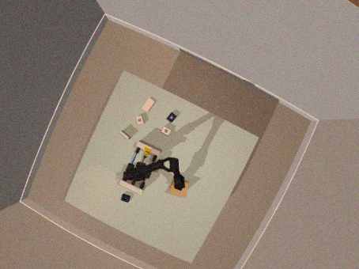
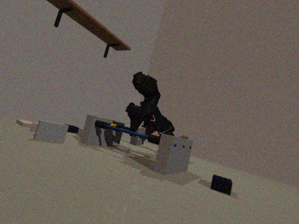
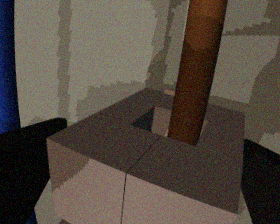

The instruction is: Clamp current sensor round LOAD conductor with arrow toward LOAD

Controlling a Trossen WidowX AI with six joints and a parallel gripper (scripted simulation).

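1. The pale sensor (image 3: 185, 175) surrounds the brown conductor (image 3: 197, 65) (image 1: 144, 160).
2. The gripper (image 3: 153, 138) (image 1: 136, 172) (image 2: 164, 126) stands wide, fingers either side of that conductor.
3. The blue conductor (image 3: 7, 60) (image 1: 134, 157) (image 2: 132, 131) runs apart from it.

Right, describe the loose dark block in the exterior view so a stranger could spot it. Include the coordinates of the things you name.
Find the two pale stands (image 2: 172, 155) (image 2: 88, 130) joined by cables, then look just past the nearer one. The small dark block (image 2: 221, 184) (image 1: 126, 196) there sits alone; the other dark one (image 1: 171, 117) (image 2: 73, 129) lies beyond the farther stand.
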